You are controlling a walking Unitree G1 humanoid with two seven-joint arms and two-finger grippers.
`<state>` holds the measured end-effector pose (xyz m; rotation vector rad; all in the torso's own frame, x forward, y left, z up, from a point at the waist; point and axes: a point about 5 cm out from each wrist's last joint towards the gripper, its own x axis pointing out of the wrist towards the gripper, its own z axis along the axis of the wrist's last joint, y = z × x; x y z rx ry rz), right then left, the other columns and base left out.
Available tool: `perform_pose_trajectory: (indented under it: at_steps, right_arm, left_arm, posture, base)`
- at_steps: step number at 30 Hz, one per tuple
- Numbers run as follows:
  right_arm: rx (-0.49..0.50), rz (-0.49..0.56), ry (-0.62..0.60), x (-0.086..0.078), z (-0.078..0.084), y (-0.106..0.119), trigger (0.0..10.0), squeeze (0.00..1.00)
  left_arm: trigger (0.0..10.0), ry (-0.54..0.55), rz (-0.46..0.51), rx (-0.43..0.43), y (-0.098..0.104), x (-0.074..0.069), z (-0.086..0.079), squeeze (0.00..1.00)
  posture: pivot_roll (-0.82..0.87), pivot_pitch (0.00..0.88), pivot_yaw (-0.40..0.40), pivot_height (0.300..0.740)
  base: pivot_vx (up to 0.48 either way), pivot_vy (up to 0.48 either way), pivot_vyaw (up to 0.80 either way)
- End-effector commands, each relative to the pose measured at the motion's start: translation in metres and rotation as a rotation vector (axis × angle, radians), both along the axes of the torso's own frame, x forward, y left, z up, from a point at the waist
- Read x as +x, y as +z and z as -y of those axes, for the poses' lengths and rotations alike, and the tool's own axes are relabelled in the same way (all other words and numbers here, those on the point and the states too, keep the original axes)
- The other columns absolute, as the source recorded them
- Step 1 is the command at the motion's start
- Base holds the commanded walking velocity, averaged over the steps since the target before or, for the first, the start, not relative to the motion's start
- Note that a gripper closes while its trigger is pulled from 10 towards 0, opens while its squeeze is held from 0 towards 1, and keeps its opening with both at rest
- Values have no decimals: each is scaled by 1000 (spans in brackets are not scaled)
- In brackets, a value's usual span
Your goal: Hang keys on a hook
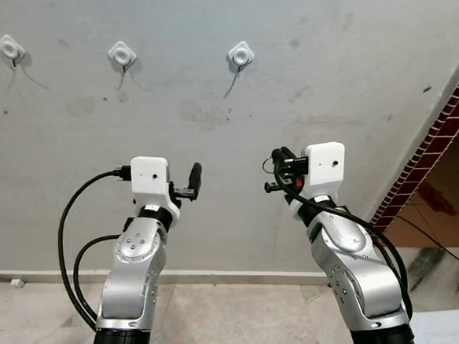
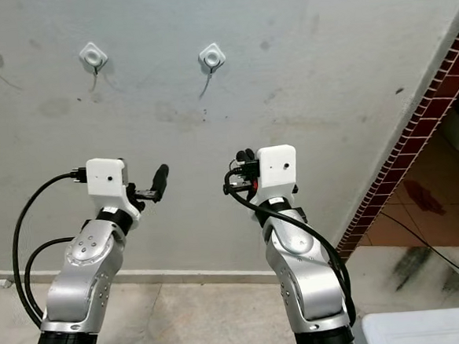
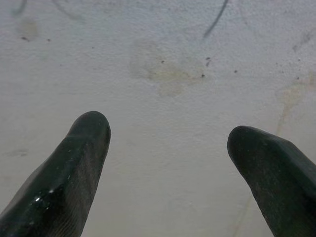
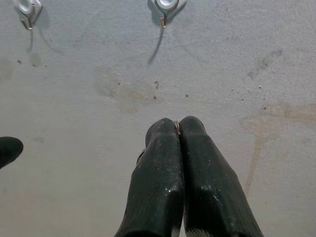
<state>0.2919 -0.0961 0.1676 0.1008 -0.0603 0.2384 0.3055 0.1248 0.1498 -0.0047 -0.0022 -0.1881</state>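
- Black fingers of the right gripper (image 4: 178, 129) are pressed tight together, and a thin sliver of metal shows in the seam at their tips, with a bit of ring peeking out beside the one finger; that is most likely the keys (image 4: 176, 126), pinched and mostly hidden
- Left gripper (image 3: 165, 143) has its fingers spread wide with nothing between them, held up beside the right one and pointing at the same wall (image 1: 325, 71)
- Beyond both grippers, three small white hooks sit in a row high on the wall; the nearest hook (image 1: 240, 56) is above and a little to the left of the right gripper, well apart from it, with the middle hook (image 1: 122, 53) and far hook (image 1: 10, 49) further left
- To do the step well, I'd raise the right gripper toward the nearest hook, keep the ring's opening facing the metal prong, slide it over from above, and only then loosen the pinch
- No brand, label or writing is readable anywhere; the white wrist housings look blank
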Motion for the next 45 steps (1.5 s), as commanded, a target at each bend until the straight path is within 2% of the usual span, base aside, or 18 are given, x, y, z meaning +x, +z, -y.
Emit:
perform_pose_trajectory:
  at_steps: [1, 5, 11, 45]
  right_arm:
    - [5, 21, -13, 0, 3, 5, 10000, 0]
    - [1, 15, -39, 1, 7, 4, 10000, 0]
    - [19, 31, -19, 1, 2, 8, 10000, 0]
    - [19, 31, -19, 1, 2, 8, 10000, 0]
  left_arm:
    - [10000, 16, 30, 17, 6, 1, -3, 0]
    - [10000, 58, 3, 56, 1, 1, -9, 0]
    - [10000, 39, 23, 39, 3, 1, -9, 0]
    - [10000, 39, 23, 39, 3, 1, -9, 0]
  posture:
    - [175, 0, -67, 740]
    - [174, 0, -66, 740]
    - [174, 0, -65, 740]
    - [174, 0, -65, 740]
  base:
    - [0, 0, 0]
    - [0, 0, 0]
    - [0, 0, 0]
    - [0, 0, 0]
